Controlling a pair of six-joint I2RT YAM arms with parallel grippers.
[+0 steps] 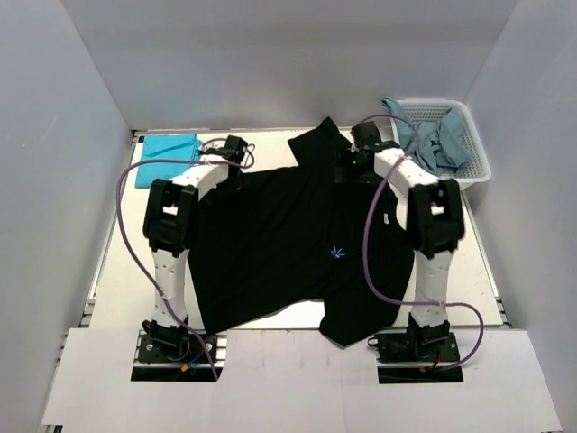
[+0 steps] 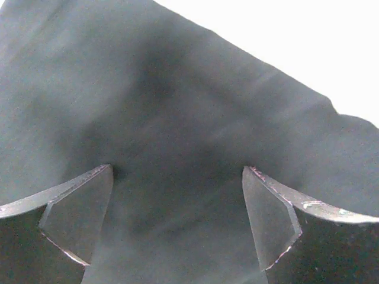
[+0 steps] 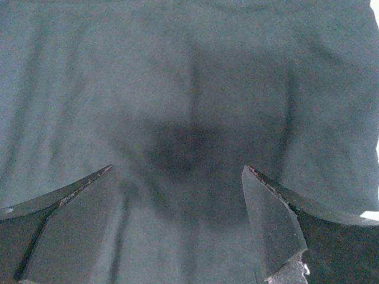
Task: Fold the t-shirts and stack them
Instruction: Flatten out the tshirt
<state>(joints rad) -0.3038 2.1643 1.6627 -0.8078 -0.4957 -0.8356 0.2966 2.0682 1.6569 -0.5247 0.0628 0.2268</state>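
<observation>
A big black t-shirt (image 1: 270,234) with a small blue star (image 1: 338,253) lies spread out on the tabletop (image 1: 117,280). A teal t-shirt (image 1: 167,155) sits folded far left. Grey-blue t-shirts (image 1: 439,140) lie crumpled in the basket (image 1: 480,149).

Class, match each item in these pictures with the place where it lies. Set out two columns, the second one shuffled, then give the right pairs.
1. black t-shirt
2. teal t-shirt
3. greyish-blue t-shirts
4. white basket

A. far right corner of the table
B. spread across the middle of the table
C. inside the basket
D. far left corner of the table

Pairs: 1-B, 2-D, 3-C, 4-A
</observation>
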